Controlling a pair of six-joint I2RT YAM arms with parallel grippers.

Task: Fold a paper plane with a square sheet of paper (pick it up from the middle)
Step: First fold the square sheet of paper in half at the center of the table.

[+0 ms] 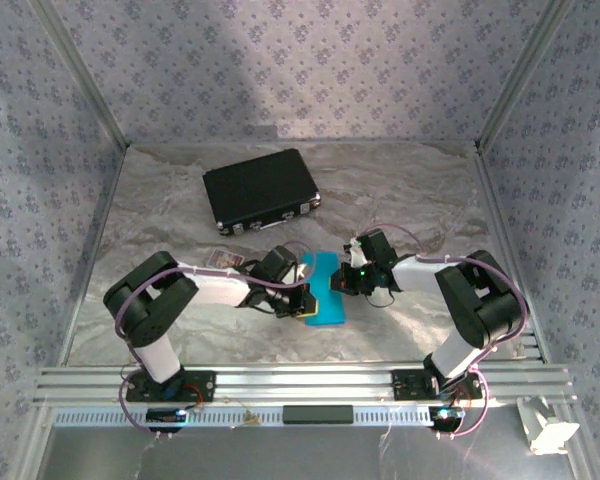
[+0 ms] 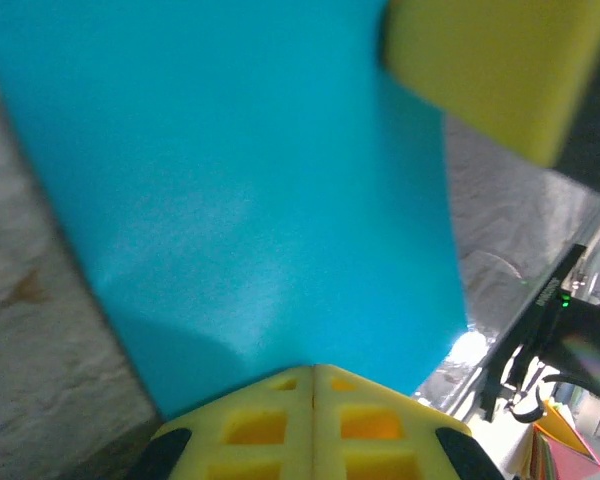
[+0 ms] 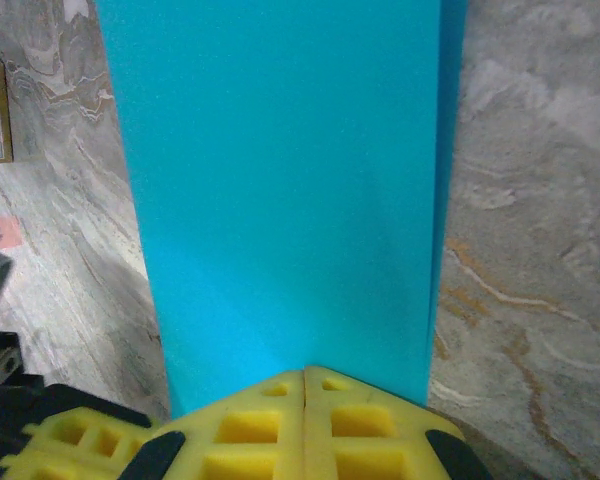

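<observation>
As both shut end effectors [image 2: 313,372] [image 3: 305,376] touch it, paper [image 1: 327,310] lies between.

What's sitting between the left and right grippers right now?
The blue paper: in the top view it spans the gap from the left gripper to the right gripper, both shut with tips at its opposite sides.

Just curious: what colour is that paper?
The paper is plain bright cyan-blue, clearest in the right wrist view.
</observation>
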